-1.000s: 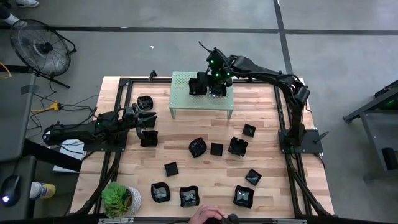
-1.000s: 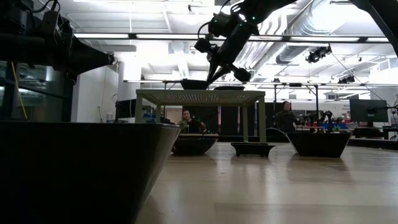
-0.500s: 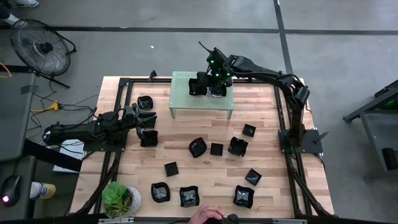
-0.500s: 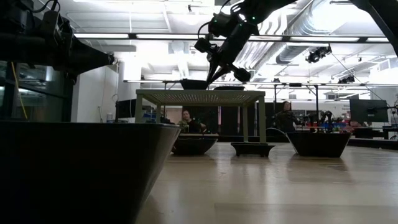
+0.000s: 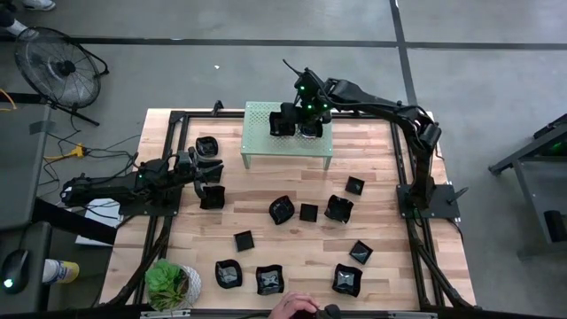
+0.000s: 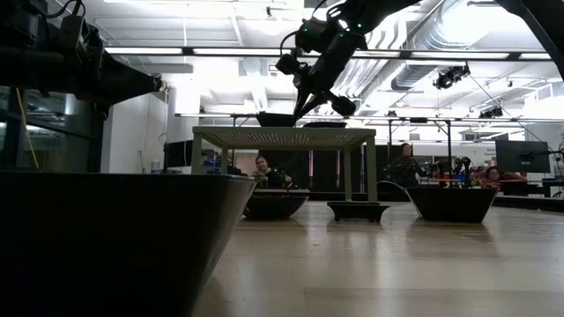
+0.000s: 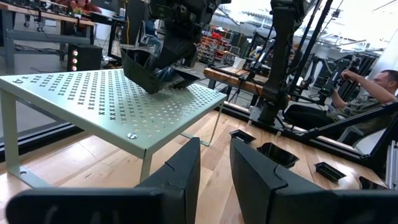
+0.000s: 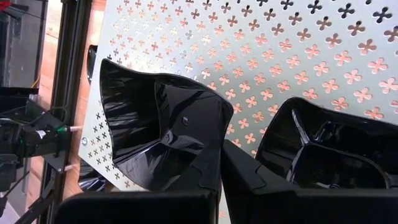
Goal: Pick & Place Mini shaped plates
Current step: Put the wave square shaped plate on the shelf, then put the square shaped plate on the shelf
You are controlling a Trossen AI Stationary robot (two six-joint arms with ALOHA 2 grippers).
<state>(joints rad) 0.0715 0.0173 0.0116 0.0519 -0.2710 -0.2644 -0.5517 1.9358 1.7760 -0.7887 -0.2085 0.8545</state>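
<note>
Glossy black mini shaped plates (image 5: pixel 307 213) lie scattered over the wooden table (square, round and wavy-rimmed). Two sit on the green shelf (image 5: pixel 258 115), one tilted (image 8: pixel 158 127).

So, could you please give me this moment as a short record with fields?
shelf: pale green perforated shelf at the table's far side
right gripper: over the shelf, jaws shut on the rim of a black plate, plate tilted
second plate: resting on the shelf beside it
left gripper: near the table's left edge, by plates there
table plates: about a dozen black dishes spread over the wooden table
</note>
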